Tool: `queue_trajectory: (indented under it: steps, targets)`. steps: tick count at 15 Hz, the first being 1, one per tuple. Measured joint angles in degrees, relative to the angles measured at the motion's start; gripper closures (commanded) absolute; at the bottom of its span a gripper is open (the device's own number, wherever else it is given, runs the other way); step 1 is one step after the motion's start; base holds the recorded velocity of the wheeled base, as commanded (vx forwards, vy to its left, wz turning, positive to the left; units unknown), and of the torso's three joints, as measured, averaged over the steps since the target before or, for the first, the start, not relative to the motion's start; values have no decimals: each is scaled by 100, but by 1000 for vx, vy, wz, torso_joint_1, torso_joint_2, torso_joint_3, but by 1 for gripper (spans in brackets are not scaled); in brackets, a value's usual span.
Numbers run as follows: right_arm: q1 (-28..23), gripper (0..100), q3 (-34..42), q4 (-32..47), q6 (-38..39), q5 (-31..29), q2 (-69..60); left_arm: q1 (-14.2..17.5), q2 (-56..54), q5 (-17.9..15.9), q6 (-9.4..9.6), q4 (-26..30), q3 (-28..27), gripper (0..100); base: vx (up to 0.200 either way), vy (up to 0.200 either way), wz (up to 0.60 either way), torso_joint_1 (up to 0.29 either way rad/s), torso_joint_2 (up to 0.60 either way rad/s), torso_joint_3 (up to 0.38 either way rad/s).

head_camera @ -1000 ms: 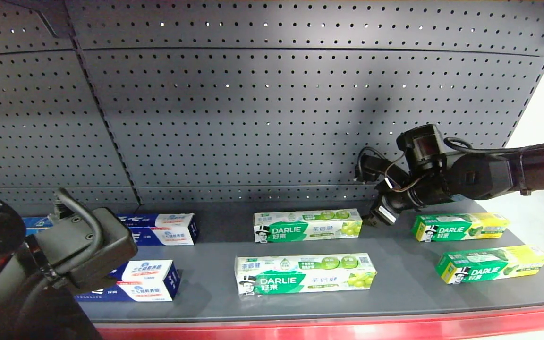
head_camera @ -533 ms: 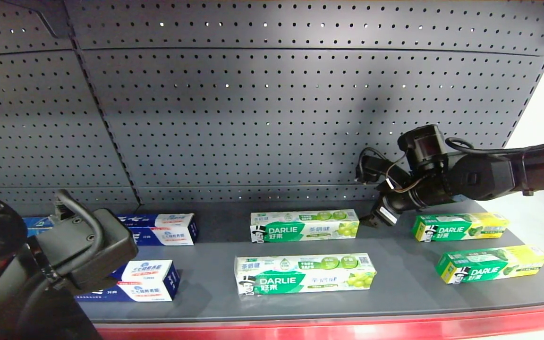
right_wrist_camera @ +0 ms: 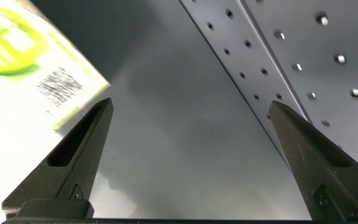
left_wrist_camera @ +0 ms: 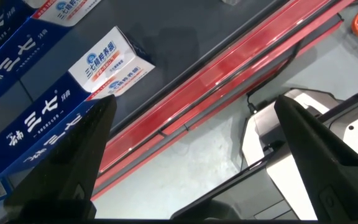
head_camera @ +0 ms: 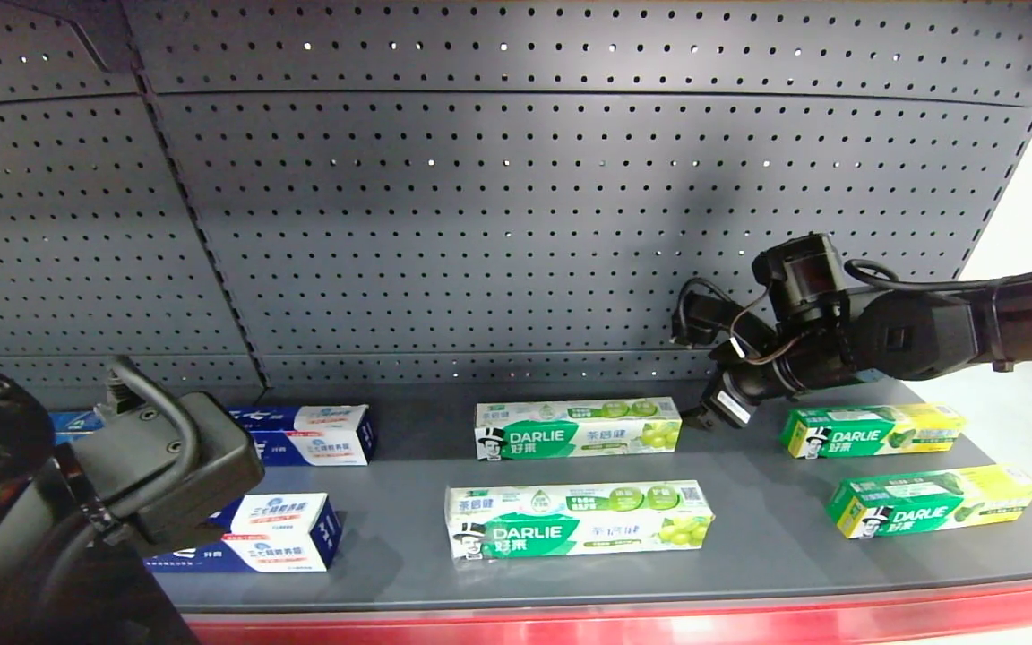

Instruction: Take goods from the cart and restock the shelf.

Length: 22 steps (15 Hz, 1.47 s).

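Green toothpaste box (head_camera: pixel 577 428): rear row, mid-shelf, lying parallel to the pegboard back wall (head_camera: pixel 516 224). Right gripper (head_camera: pixel 704 417): just beside the box's 3 o'clock end, jaws spread, holding nothing. Bare deck runs on at 3 o'clock to the nearest yellow-green box (head_camera: pixel 872 430). Left gripper (left_wrist_camera: pixel 194 99): spread wide, unladen, over the red shelf lip (left_wrist_camera: pixel 229 68) at 8 o'clock.

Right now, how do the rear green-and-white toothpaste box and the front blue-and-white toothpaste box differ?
Rear green-and-white toothpaste box: long, slim, mid-shelf beside the open right gripper. Front blue-and-white toothpaste box: also long, slim, at the left front. Both lie flat on the grey metal shelf.
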Motion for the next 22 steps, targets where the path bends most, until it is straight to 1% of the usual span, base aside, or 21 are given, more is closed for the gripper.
queue_trajectory:
  steps: [15,22]
  targets:
    - [232,0,-190,-2,-2,-1,184,0,20,-1,-2,-11,15,0,0,0,0,0,0,0]
    - [193,0,-110,30,5,0,99,0,9,-1,-6,-11,28,0,0,0,0,0,0,0]
